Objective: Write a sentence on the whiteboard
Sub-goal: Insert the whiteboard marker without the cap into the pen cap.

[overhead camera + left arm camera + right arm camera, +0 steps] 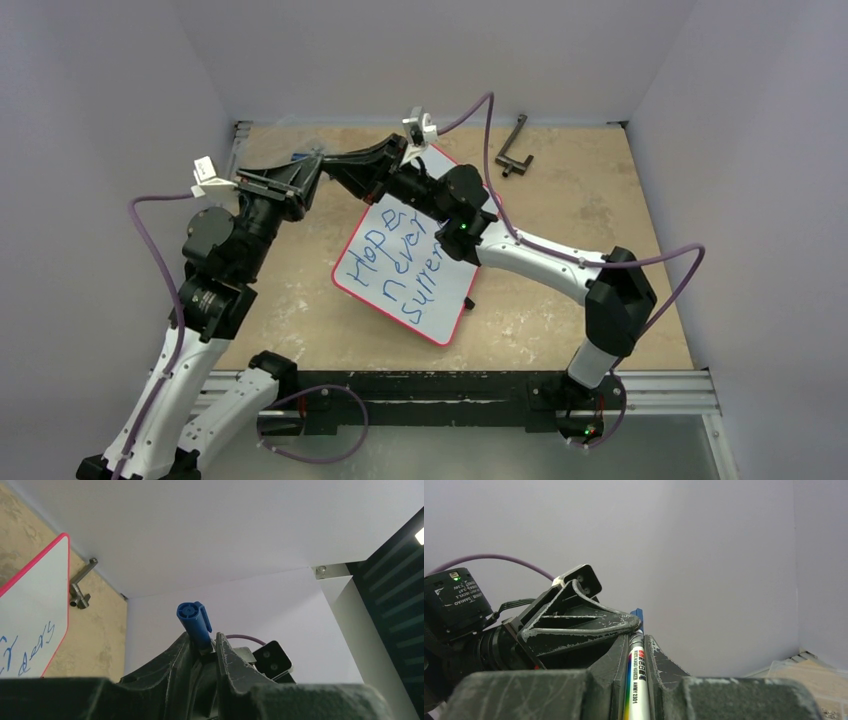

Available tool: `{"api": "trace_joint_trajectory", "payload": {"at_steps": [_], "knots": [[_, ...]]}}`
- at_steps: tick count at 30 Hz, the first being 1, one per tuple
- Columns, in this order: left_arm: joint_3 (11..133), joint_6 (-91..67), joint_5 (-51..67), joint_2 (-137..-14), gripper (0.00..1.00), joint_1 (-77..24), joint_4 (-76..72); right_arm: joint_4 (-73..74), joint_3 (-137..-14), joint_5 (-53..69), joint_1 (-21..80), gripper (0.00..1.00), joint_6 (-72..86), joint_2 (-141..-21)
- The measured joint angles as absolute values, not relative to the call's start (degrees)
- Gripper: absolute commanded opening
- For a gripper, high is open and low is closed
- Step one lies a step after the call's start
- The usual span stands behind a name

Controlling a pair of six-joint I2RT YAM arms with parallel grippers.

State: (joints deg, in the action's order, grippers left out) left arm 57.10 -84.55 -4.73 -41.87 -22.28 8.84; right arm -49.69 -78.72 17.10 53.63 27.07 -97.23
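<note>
Whiteboard (450,290) lies on the surface (580,180) beneath both arms, the sentence (400,265) in blue across it. From above, its last word is cut off by the right arm. Right claw (637,640) is clamped on the marker (635,680). Left claw (204,639) sits narrow around the blue cap (192,617), apparently pinching it; I judge this is for recapping. The marker tip is hidden from me.

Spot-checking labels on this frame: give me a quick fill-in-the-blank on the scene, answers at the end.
1. The sentence on the whiteboard is written in ___ ink.
2. The whiteboard's thin rim is ___.
3. The right claw is shut on a ___.
4. The left claw has a blue ___ between its fingers.
Missing words: blue; red; marker; cap.
</note>
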Motion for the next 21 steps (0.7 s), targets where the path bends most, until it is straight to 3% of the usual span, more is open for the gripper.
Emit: {"api": "trace_joint_trajectory", "payload": {"at_steps": [3,7,10,21], "knots": [[57.10,-84.36,-4.43,-41.82,0.28,-22.28,9.10,-49.87,-78.08,17.02,53.63,0.00,26.98,-96.92],[57.10,-83.48,-1.83,-41.82,0.53,-22.65,9.93,-49.89,-77.06,16.34,53.91,0.00,26.96,-96.66],[56.99,-82.74,1.63,-41.82,0.64,-23.59,11.62,-49.78,-75.90,15.79,54.87,0.00,26.94,-96.66],[56.73,-81.41,6.28,-41.06,0.81,-24.62,15.59,-48.86,-71.79,11.18,57.43,0.00,25.54,-95.02]]}}
